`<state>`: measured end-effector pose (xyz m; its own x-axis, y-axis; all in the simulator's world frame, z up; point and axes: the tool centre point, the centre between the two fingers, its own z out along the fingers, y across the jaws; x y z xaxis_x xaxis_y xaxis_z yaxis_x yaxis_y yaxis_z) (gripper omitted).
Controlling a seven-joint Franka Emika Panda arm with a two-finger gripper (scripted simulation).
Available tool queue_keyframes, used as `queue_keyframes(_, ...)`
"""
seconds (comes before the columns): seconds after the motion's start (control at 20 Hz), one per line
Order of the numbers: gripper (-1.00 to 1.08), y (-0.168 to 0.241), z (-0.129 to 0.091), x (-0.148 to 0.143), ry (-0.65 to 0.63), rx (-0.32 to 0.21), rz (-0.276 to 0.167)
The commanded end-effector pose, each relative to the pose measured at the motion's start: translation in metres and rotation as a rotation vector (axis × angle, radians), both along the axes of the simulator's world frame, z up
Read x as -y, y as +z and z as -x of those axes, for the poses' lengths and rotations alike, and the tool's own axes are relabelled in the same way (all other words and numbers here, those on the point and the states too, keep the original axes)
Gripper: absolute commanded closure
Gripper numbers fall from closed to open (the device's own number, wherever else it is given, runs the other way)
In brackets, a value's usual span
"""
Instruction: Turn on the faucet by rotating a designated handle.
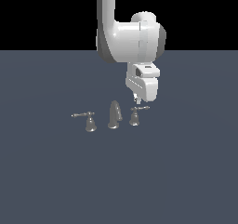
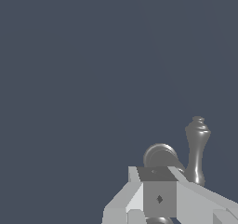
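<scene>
The faucet stands as three grey metal pieces on the floor. The tall curved spout (image 1: 114,115) is in the middle. The larger twin handle (image 1: 90,121) with the longer lever is at the exterior view's left. The smaller handle (image 1: 135,116) with the short lever rod (image 1: 141,108) is at the exterior view's right. My gripper (image 1: 136,99) hangs just above and behind this handle, close to its lever, with its fingers together and nothing between them. In the wrist view the gripper (image 2: 157,174) sits right over the handle's round base (image 2: 160,155), and the lever (image 2: 197,148) lies beside the fingers.
The white arm (image 1: 125,37) comes down from above, behind the faucet. A flat dark blue-grey floor (image 1: 186,172) spreads all around the three pieces.
</scene>
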<state>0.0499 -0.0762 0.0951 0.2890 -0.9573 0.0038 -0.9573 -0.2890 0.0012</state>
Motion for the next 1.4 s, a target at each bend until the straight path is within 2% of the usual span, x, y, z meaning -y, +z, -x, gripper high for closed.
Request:
queue_keyframes(0.0,1.08,-0.008,-0.006,0.006,-0.03,0.001,-0.001)
queue_keyframes(0.75,1.08,-0.019,-0.012,0.014,-0.067,0.0,-0.004)
queue_keyframes(1.25,1.08,-0.018,0.019,0.039,-0.067,0.0,-0.004)
queue_keyframes(1.35,1.08,-0.018,0.012,0.03,-0.056,0.006,-0.007)
